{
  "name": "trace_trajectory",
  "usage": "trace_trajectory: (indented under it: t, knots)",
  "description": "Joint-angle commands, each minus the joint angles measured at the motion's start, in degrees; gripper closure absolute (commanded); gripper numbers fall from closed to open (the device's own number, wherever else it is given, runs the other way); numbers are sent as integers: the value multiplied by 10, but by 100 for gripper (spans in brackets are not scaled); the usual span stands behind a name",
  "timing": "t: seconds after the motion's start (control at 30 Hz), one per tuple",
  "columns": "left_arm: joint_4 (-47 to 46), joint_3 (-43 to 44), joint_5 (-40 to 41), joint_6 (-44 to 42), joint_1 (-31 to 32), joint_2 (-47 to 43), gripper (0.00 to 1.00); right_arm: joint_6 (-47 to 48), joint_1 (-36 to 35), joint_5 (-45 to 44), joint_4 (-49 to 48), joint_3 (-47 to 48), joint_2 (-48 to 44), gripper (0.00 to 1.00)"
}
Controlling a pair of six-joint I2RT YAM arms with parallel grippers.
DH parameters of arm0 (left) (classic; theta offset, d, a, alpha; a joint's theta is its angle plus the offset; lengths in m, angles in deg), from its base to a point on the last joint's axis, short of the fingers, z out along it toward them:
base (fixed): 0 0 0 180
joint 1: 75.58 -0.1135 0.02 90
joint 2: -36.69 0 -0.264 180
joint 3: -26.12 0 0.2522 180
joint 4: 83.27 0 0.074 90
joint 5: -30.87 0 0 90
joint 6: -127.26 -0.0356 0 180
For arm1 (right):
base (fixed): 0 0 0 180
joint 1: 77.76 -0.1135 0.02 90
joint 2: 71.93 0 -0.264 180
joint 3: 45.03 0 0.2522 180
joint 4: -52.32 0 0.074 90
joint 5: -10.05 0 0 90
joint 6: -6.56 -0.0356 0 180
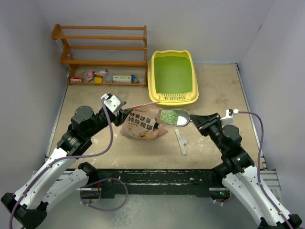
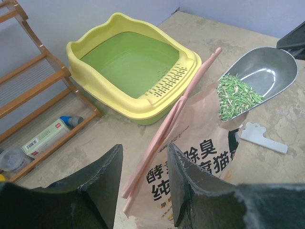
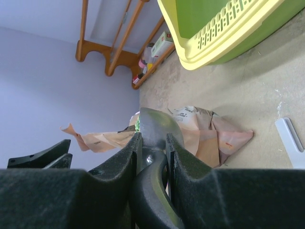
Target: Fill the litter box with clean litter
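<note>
The yellow litter box [image 1: 172, 98] with its green basin stands at the back of the table, also in the left wrist view [image 2: 143, 102] and the right wrist view [image 3: 214, 47]; no litter shows in the basin. My right gripper [image 1: 198, 120] [image 3: 152, 143] is shut on the black handle of a metal scoop [image 1: 178, 118] [image 2: 267, 71]. The scoop carries green and pale litter pellets [image 1: 169, 116] [image 2: 236, 98] just above the mouth of the pink-tan printed bag [image 1: 140, 126] [image 2: 205, 157]. My left gripper [image 1: 119, 110] [image 2: 145, 162] is open at the bag's left edge, its jaws apart around the pink top strip.
A wooden shelf rack [image 1: 102, 47] with small items on its lowest board stands at the back left. A white plastic clip [image 1: 181, 141] [image 2: 264, 140] lies on the table right of the bag. Pale walls close in the table on three sides.
</note>
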Motion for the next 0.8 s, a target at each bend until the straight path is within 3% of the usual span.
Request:
trace_trajectory:
  t: [0.0,0.77]
  knots:
    - [-31,-7,3,9,-3,-5,54,-25,0,-12,-63,4,-12,100]
    - [-29,-16,12,-6,-2,-13,54,-30,0,-45,-149,23,52,100]
